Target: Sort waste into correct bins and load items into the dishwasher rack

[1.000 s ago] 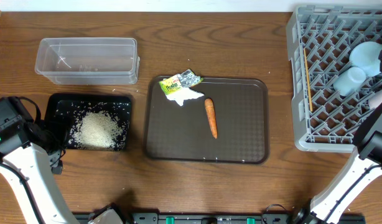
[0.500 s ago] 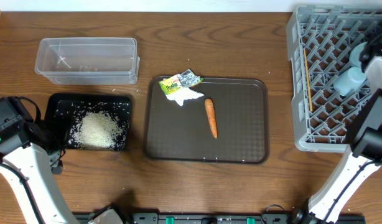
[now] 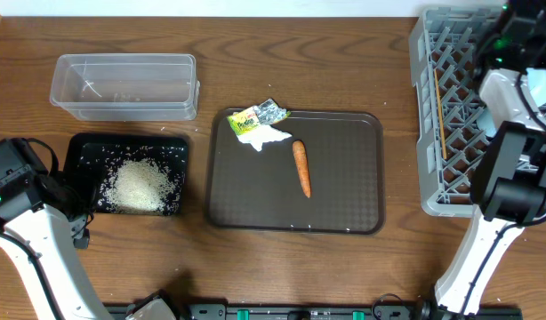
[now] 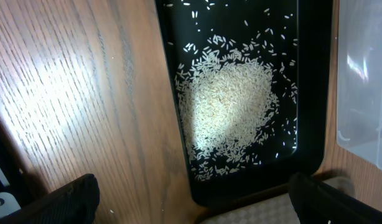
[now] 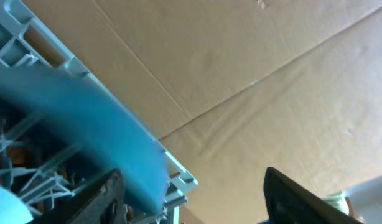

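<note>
White rice (image 3: 141,185) is heaped in the black tray (image 3: 77,144); the clear tub (image 3: 124,86) stands behind it. On the brown serving tray (image 3: 344,218) lie a carrot (image 3: 301,167), a yellow-and-silver wrapper (image 3: 258,116) and white tissue (image 3: 266,136). The grey rack (image 3: 430,53) holds chopsticks (image 3: 439,102) and a light-blue bowl (image 3: 545,85). My right gripper (image 5: 197,199) is open at the rack's far edge, a blurred dark-blue bowl (image 5: 73,124) beside its left finger. Over the black tray's corner (image 4: 253,186), my left gripper (image 4: 191,199) stands open with nothing in it.
My right arm (image 3: 509,160) reaches across the rack and hides part of its contents. Brown cardboard (image 5: 253,74) lies beyond the rack's far side. The left arm (image 3: 24,204) sits at the table's front left, beside the black tray.
My right arm has swung over the rack toward its far edge and its jaws have opened. The left arm and the waste have not moved.
</note>
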You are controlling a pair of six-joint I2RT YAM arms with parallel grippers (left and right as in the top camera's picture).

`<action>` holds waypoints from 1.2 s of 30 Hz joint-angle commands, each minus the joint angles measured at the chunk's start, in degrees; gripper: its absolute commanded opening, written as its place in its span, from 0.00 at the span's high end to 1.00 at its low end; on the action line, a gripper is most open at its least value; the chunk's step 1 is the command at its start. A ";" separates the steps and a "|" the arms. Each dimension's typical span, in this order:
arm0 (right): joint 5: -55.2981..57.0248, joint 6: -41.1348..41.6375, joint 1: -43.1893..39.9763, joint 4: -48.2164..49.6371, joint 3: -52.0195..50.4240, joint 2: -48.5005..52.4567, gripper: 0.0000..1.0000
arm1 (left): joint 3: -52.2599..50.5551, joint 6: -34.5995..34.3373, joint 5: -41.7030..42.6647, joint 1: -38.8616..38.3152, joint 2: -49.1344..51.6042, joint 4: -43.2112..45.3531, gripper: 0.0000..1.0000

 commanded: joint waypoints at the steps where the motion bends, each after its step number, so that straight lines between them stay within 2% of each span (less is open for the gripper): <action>1: 4.48 3.89 2.16 0.09 0.20 -2.40 0.26 | 0.83 -0.52 -0.50 0.35 -0.39 -0.13 0.00; 4: 3.98 5.44 5.14 0.11 0.20 -3.67 0.22 | 0.83 -0.52 -0.50 0.35 -0.39 -0.13 0.00; 15: 5.86 9.20 12.85 0.07 0.20 -4.20 0.16 | 0.83 -0.52 -0.50 0.35 -0.39 -0.13 0.00; 28: 7.13 16.00 19.61 0.00 0.11 -7.06 0.15 | 0.83 -0.52 -0.50 0.35 -0.39 -0.13 0.00; 30: 7.10 18.03 20.15 -0.02 0.02 -7.69 0.17 | 0.83 -0.52 -0.50 0.35 -0.39 -0.13 0.00; 31: 7.10 19.74 20.44 -0.02 0.00 -7.91 0.16 | 0.83 -0.52 -0.50 0.35 -0.39 -0.13 0.00; 33: 7.10 24.55 20.72 -0.02 0.00 -8.11 0.04 | 0.83 -0.52 -0.48 0.35 -0.39 -0.13 0.00; 34: 7.08 27.43 20.79 -0.02 -0.04 -8.13 0.04 | 0.83 -0.52 -0.50 0.35 -0.39 -0.13 0.00; 35: 7.04 29.31 20.76 0.00 -0.04 -8.15 0.17 | 0.83 -0.52 -0.50 0.35 -0.39 -0.13 0.00; 36: 6.75 31.39 20.59 0.00 -0.04 -8.13 0.38 | 0.83 -0.52 -0.50 0.35 -0.39 -0.13 0.00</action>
